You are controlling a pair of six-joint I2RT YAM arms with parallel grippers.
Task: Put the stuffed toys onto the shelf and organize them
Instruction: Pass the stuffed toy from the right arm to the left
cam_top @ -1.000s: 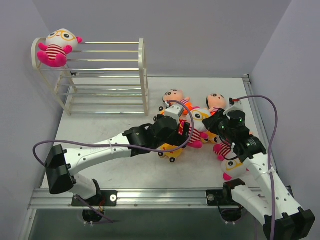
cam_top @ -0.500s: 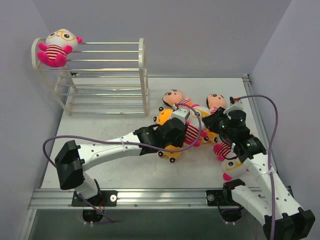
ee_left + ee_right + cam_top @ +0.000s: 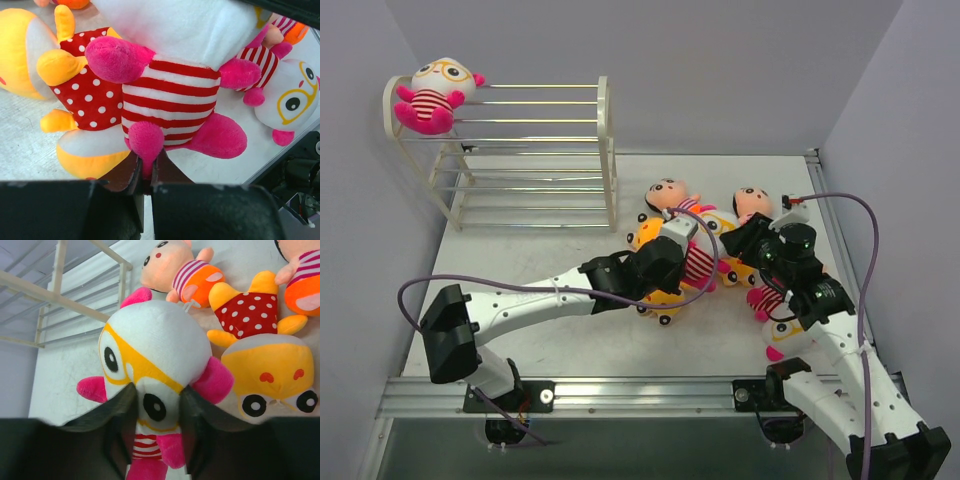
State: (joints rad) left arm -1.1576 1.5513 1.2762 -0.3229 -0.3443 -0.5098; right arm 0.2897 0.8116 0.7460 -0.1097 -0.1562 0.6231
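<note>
Top view: the shelf (image 3: 605,150) stands at the bench's (image 3: 520,335) far left, with one pink glasses doll (image 3: 432,92) sitting on the left end of its top tier. The other stuffed toys (image 3: 667,195) lie heaped on the right, close beside the shelf's right end, and both arms reach in there.

Left wrist view: the left gripper (image 3: 146,167) has its jaws pinched tight on the foot of a red-striped pink doll (image 3: 170,100), right beside a yellow doll (image 3: 85,95) in a red dotted dress.

Right wrist view: the right gripper (image 3: 157,405) has its jaws narrowly apart on either side of a second glasses doll (image 3: 150,345), touching its face, can't tell if they're actually squeezing
</note>
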